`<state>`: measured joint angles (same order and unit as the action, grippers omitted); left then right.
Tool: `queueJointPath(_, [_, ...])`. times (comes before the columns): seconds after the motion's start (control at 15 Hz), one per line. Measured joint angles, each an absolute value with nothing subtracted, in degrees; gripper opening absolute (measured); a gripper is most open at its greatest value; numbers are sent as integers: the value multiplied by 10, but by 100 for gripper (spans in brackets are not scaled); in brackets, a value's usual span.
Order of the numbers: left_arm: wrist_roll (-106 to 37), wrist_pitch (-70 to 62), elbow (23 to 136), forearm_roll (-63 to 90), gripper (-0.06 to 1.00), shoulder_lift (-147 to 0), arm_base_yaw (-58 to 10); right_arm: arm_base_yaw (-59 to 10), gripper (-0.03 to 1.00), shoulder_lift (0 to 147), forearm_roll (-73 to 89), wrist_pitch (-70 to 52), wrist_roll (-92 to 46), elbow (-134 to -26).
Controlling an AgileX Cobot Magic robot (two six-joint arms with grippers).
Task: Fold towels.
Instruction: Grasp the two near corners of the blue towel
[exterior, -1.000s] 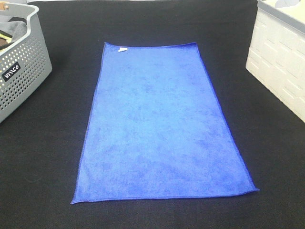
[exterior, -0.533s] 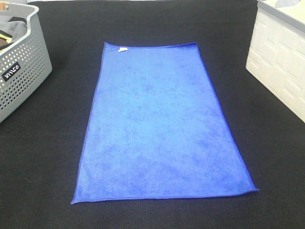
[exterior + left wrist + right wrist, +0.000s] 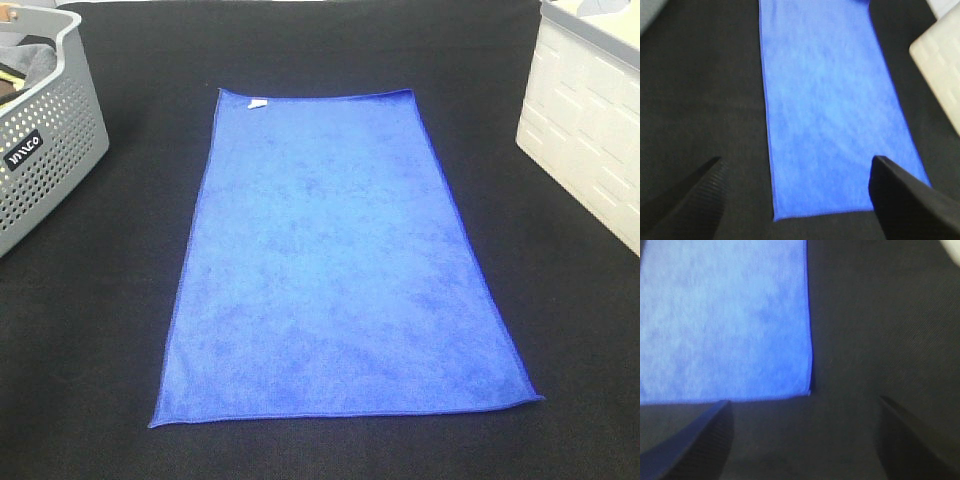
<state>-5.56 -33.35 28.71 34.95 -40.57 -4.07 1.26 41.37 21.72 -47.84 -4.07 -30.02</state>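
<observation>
Hovering, jaws wide and empty, left gripper [image 3: 796, 160] and right gripper [image 3: 804, 401] each cover a near corner of the towel [image 3: 340, 260], centred on the worktop [image 3: 90, 360], long axis running away from them

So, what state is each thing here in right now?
Blue towel: spread flat and unfolded on the black table cover.
Grey basket: upright, with a grey cloth inside.
White crate: upright, contents not visible.
Left end effector: open, empty, by the towel's near edge.
Right end effector: open, empty, by a near corner of the towel.
</observation>
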Motion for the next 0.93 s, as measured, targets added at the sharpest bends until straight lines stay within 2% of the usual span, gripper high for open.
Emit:
queueJointPath(0.47, [-351, -329, 287, 627, 74, -732, -41, 13, 70, 678, 321, -377, -162, -301])
queueJointPath(0.6, [-402, -328, 287, 673, 74, -771, -41, 13, 70, 711, 355, -365, -198, -301])
queueJointPath(0.93, [-649, -327, 288, 889, 74, -966, -41, 13, 70, 867, 532, -328, -399, -302])
